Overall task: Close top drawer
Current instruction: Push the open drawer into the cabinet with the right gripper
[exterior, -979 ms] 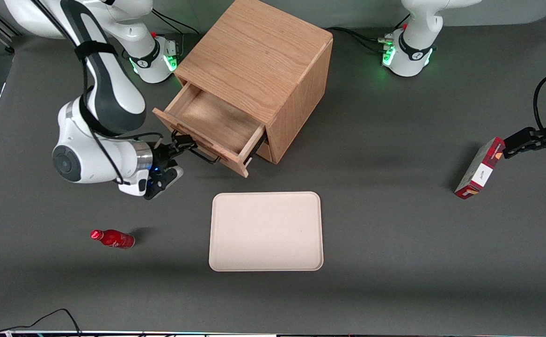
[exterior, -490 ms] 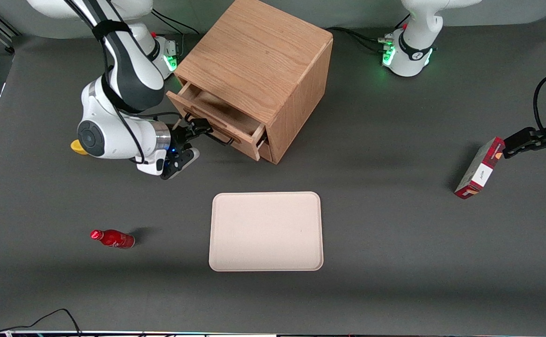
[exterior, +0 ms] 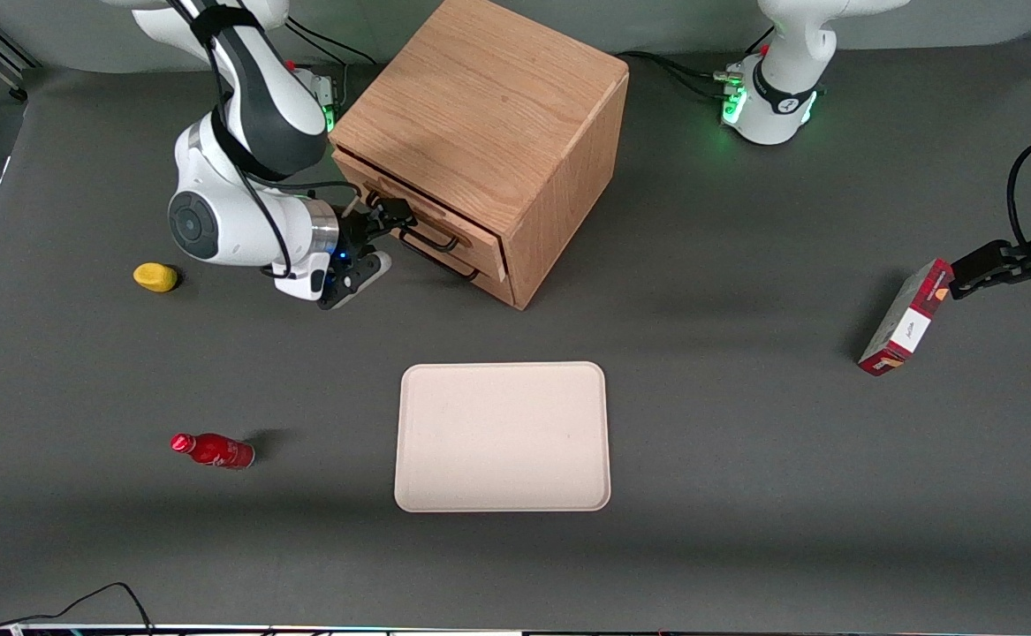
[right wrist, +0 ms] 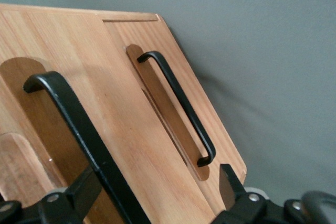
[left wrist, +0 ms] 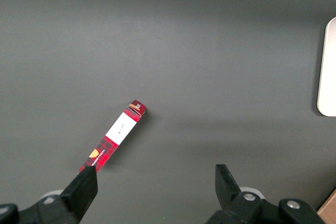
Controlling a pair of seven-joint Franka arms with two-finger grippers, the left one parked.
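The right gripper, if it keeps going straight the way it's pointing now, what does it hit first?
Most likely the top drawer. The gripper is at its front panel, straddling the black handle, fingers open, so the wood just past the bar comes first, though depth is unclear.

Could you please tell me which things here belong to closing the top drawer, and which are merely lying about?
Belong to the job:
top drawer, pushed in
its black handle
gripper, open around that handle

Lying about:
bottom drawer
tray
red bottle
yellow object
red box
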